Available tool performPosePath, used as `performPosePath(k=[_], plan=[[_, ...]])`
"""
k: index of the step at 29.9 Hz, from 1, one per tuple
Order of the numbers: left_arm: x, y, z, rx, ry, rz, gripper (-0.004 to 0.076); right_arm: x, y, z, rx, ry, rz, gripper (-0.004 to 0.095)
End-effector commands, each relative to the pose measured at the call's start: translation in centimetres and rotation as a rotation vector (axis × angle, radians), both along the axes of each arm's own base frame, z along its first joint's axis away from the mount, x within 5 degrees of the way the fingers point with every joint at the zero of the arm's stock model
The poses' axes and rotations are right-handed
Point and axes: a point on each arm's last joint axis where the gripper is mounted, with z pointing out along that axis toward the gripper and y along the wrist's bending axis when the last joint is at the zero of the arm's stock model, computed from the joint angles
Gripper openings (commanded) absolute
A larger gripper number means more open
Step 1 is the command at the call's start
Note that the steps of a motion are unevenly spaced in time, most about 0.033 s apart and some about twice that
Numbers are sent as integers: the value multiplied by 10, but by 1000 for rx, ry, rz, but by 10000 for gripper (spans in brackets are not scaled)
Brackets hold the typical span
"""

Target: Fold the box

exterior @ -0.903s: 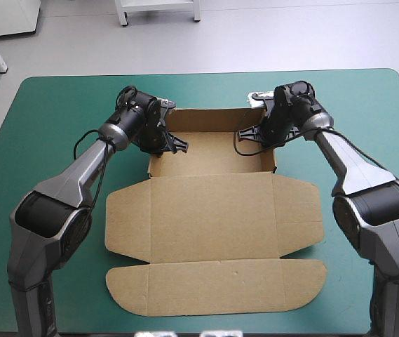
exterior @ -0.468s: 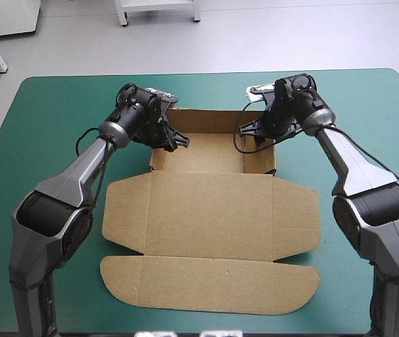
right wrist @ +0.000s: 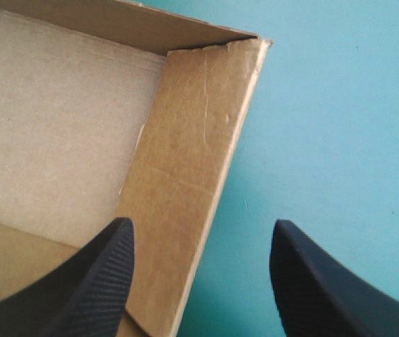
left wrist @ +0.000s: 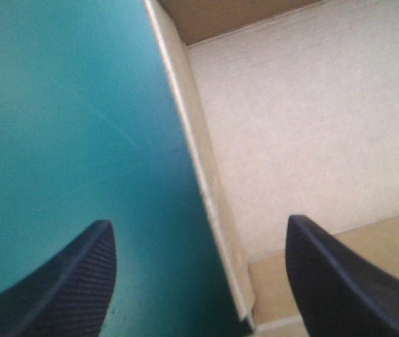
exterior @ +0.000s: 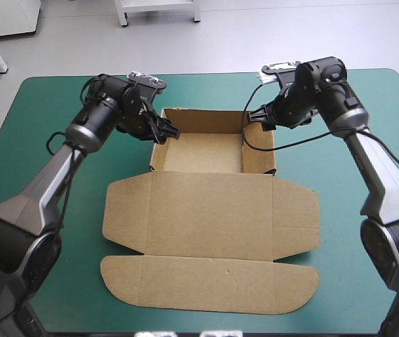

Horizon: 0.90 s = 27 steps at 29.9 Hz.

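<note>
high: above-behind, looking down, far | wrists: close, looking down | shared: side walls of box

The box is matt brown board; the black fingers seem finely ribbed.

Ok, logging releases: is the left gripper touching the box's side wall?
Apart. Left wrist view: the left gripper stands open astride the box's wall, with a gap beside each finger.
</note>
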Motion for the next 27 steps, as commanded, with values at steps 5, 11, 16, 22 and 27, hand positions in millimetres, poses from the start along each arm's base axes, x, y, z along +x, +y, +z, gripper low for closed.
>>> performPosePath(k=[5, 11, 16, 22, 27], plan=[[-85, 38, 49, -92, -247, 1, 480, -77, -25, 31, 42, -156, 21, 486], [-143, 64, 48, -125, -308, 2, 475, -134, -40, 25, 150, -300, 17, 486], [-180, 81, 45, -133, -315, 5, 475, -156, -48, 23, 179, -399, 12, 486], [-226, 99, 30, -165, -270, 8, 475, -142, -45, 12, 169, -375, 5, 486], [-264, 114, 25, -191, -277, 5, 475, -118, -35, 3, 182, -342, -2, 486]])
